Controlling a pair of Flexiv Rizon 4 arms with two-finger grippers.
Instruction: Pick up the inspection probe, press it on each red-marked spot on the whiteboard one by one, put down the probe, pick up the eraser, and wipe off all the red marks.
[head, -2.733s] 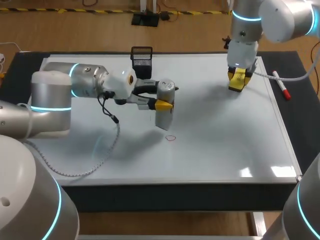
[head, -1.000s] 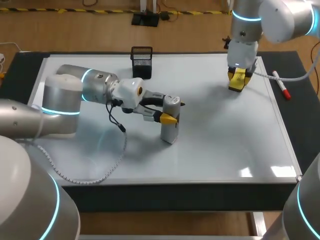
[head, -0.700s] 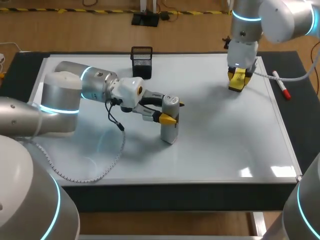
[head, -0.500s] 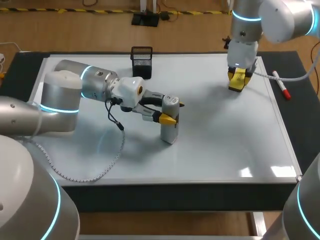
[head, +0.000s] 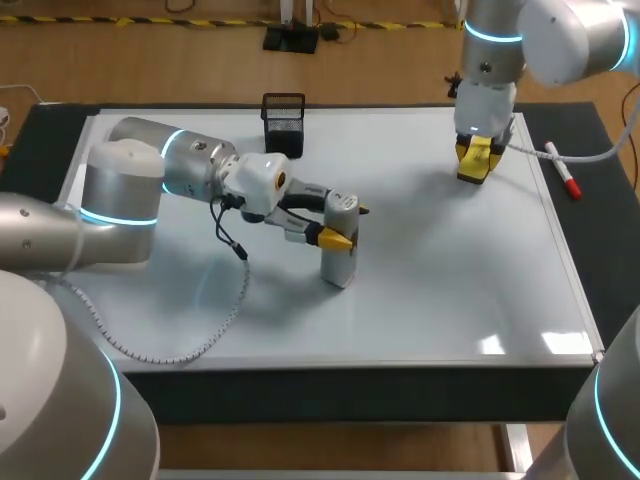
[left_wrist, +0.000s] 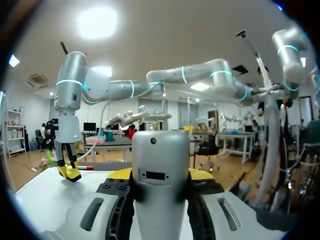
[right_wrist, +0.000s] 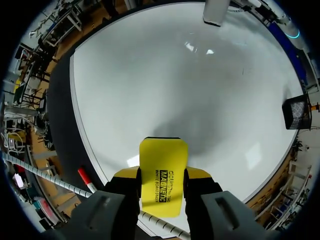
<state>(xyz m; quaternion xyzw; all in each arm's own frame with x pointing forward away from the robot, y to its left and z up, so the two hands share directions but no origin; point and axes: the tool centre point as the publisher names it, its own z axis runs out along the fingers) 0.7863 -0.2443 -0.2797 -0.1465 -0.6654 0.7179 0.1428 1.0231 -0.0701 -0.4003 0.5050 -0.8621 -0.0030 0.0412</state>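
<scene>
Head view: a white whiteboard (head: 450, 280) covers most of a dark worktop (head: 612, 250). The left arm comes in from the left, and the left gripper (head: 335, 220) is closed on the upper part of a grey probe (head: 340, 255). The probe stands upright near the middle of the board with its base on the surface. No red marks can be seen from here, and any mark under the probe is hidden. At the far right corner of the board, the right gripper (head: 477, 158) points down and holds a yellow eraser (head: 474, 168) at or just above the surface. A black mesh basket (head: 284, 122) stands at the board's far edge. A red-capped marker (head: 564, 175) lies on the worktop just beside the board's right edge.

Left wrist view: the probe fills the space between the two fingers, which press its sides, with both yellow tips showing just behind it. Its casing looks smooth, hard and rounded. It is probably rigid and fairly solid, and may slip if held lightly. A firm hold on its two flatter sides, up high as here, seems to suit pressing straight down.

Right wrist view: the eraser sits lengthwise between the fingers, gripped on its long edges, with bare whiteboard stretching ahead of it. The probe's base shows far ahead, the basket is off to one side, and the marker lies beside the gripper. The eraser looks light, with a stiff plastic back. Holding it by the edges should leave its flat underside free for wiping.
</scene>
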